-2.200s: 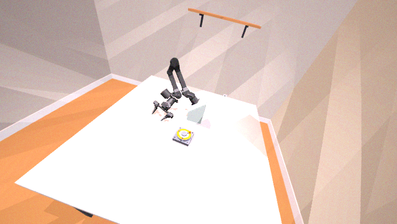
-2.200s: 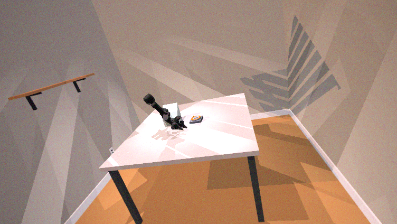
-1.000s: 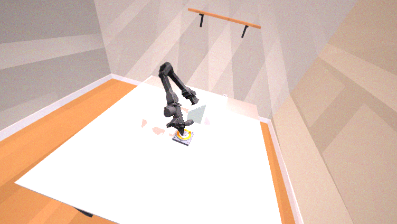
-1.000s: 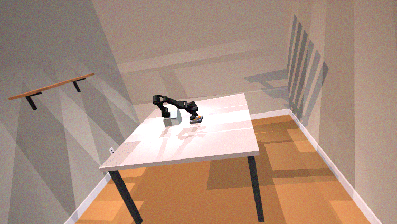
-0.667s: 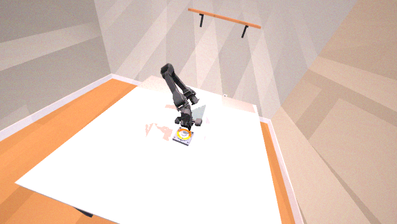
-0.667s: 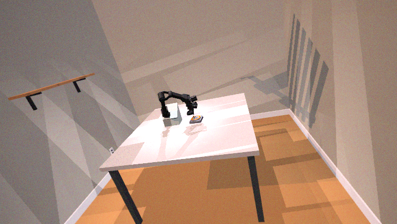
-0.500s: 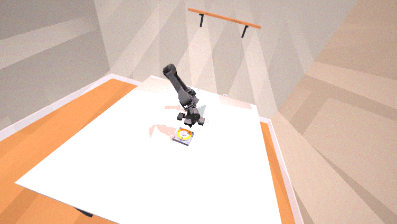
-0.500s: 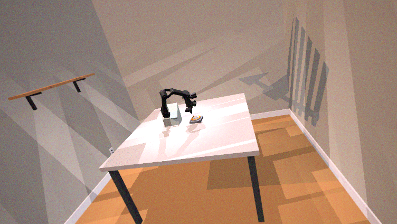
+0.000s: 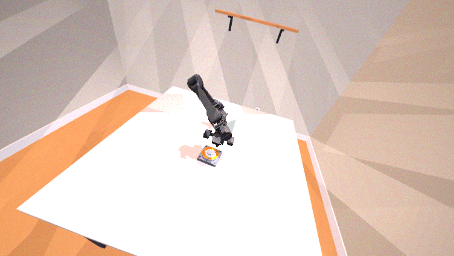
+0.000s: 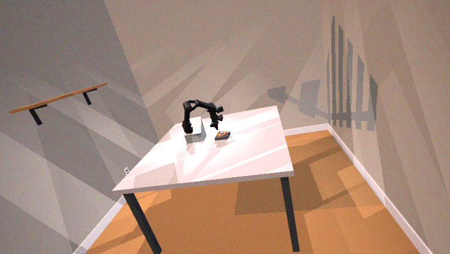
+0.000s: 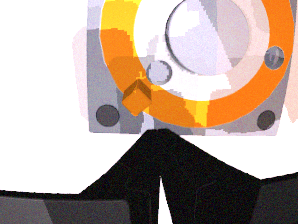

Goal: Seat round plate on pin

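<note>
One dark grey six-joint arm [image 9: 207,104] is seen bent over a white square surface [image 9: 159,197], its black pointed fingers pressed together with only a sliver of a gap between them and nothing held. The closed fingertips are raised above the surface, just beside the near edge of the small grey square base [image 11: 100,90] and slightly overlapping it in the wrist view.

On the base lies the round plate with an orange and yellow ring [image 11: 262,63] around a pale centre, where the white post [image 11: 200,32] is seen. A small hole [image 11: 160,72] is visible at the inner edge of the ring, close to a darker orange patch that may be the tab; whether the pin sits inside it cannot be told. Dark round marks are shown at the base's corners [image 11: 107,115].

In the top view the base and plate [image 9: 209,153] are placed near the middle of the surface, towards the far edge where the arm is mounted. In the exterior view the fingers [image 10: 215,126] hang above and beside the plate [image 10: 222,133]. A wooden wall shelf on black brackets [image 9: 256,20] is seen behind.
</note>
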You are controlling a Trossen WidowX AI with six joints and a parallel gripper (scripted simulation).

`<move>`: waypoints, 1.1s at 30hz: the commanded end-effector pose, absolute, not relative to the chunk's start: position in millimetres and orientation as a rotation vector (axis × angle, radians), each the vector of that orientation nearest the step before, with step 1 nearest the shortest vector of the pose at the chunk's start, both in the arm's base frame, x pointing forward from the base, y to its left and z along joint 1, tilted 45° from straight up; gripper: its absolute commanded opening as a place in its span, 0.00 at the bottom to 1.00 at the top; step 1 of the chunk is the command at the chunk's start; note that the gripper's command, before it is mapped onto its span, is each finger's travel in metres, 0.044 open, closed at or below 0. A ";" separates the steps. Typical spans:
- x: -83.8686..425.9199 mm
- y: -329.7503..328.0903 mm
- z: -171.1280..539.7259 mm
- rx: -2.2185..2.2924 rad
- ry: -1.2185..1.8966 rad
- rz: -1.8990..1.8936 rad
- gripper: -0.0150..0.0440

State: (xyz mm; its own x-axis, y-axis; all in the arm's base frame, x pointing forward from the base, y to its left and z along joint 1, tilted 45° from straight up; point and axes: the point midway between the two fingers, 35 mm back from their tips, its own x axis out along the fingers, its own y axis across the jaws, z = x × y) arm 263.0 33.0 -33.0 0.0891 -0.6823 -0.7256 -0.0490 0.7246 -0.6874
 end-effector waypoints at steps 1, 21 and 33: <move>260.7 15.0 -48.0 -0.660 1.434 -0.532 0.25; 272.5 23.7 -60.2 -0.660 1.433 -0.532 0.25; 284.1 30.2 -65.1 -0.659 1.432 -0.532 0.25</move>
